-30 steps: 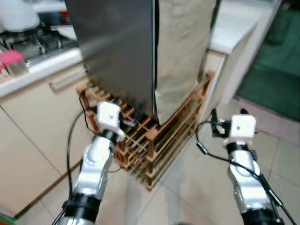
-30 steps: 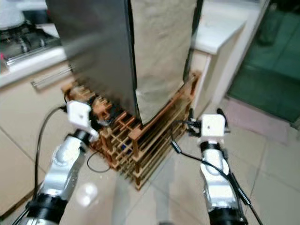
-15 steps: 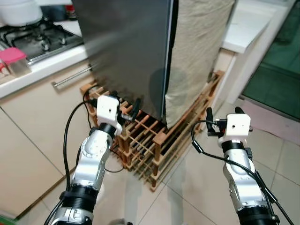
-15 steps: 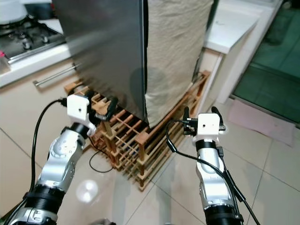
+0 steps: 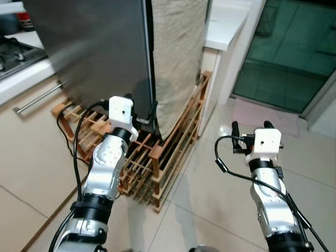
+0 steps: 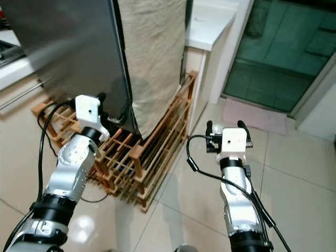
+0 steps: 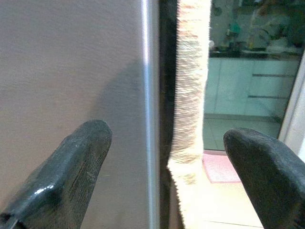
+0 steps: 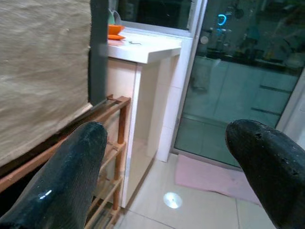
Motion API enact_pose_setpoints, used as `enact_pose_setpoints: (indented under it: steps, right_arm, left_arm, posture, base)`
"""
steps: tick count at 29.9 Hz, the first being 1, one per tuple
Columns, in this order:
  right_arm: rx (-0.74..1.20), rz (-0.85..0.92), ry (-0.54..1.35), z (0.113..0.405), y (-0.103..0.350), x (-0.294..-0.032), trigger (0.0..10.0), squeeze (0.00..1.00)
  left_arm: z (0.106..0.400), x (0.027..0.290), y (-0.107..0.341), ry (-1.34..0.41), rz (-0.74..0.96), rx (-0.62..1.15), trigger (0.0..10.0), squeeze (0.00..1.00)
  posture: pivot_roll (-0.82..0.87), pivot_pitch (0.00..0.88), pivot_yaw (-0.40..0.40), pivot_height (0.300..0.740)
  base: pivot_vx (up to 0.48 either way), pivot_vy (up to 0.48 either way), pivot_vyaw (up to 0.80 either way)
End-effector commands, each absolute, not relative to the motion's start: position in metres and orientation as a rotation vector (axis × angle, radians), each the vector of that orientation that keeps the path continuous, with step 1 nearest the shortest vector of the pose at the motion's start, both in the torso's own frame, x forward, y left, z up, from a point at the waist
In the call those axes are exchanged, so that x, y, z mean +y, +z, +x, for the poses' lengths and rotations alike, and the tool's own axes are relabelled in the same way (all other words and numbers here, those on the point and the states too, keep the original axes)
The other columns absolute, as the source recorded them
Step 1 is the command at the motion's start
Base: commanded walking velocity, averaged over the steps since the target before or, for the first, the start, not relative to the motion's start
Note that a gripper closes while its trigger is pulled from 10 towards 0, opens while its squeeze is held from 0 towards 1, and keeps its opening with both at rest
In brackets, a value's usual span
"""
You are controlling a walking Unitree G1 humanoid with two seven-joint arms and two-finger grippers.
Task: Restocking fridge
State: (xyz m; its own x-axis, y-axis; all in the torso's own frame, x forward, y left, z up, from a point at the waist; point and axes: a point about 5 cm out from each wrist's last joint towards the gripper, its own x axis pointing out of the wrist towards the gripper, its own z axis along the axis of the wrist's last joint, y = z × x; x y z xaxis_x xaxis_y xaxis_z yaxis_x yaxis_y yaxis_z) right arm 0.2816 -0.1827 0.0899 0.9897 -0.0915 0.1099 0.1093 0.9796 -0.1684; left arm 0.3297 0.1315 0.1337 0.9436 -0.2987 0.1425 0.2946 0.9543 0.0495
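Fridge (image 5: 100, 47), steel door shut, standing on a wooden rack (image 5: 157, 152) with a beige cloth (image 5: 176, 58) draped down its side. Left gripper (image 7: 157, 157), fingers apart, is raised at the door's lower corner, its fingers straddling the door edge, probably to pull the door open. Right gripper (image 5: 251, 127), also spread and empty, hovers over the floor (image 5: 220, 178) well clear of the rack. The fridge's top and handle are cut off; no stock to load can be made out.
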Motion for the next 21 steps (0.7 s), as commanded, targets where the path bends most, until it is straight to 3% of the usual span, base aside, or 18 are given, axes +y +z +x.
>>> enact_pose_setpoints:
  steps: [1, 10, 21]
  right_arm:
    - [-0.100, -0.180, -0.107, 0.281, 0.090, -0.184, 10.0, 0.00]
    - [-0.092, -0.170, -0.112, 0.281, 0.089, -0.184, 10.0, 0.00]
    - [-0.090, -0.178, -0.120, 0.279, 0.087, -0.186, 10.0, 0.00]
  left_arm:
    - [0.332, 0.129, 0.133, -0.314, 0.041, -0.131, 10.0, 0.00]
    - [0.335, 0.129, 0.135, -0.296, 0.036, -0.126, 10.0, 0.00]
    - [0.346, 0.104, 0.152, -0.383, -0.017, -0.139, 10.0, 0.00]
  posture:
    - [-0.08, 0.000, 0.003, 0.740]
    - [-0.08, 0.000, 0.001, 0.732]
    - [-0.09, 0.000, 0.007, 0.732]
  base:
    - [0.000, 0.000, -0.54]
    - [0.000, 0.000, -0.51]
    - [0.000, 0.000, 0.00]
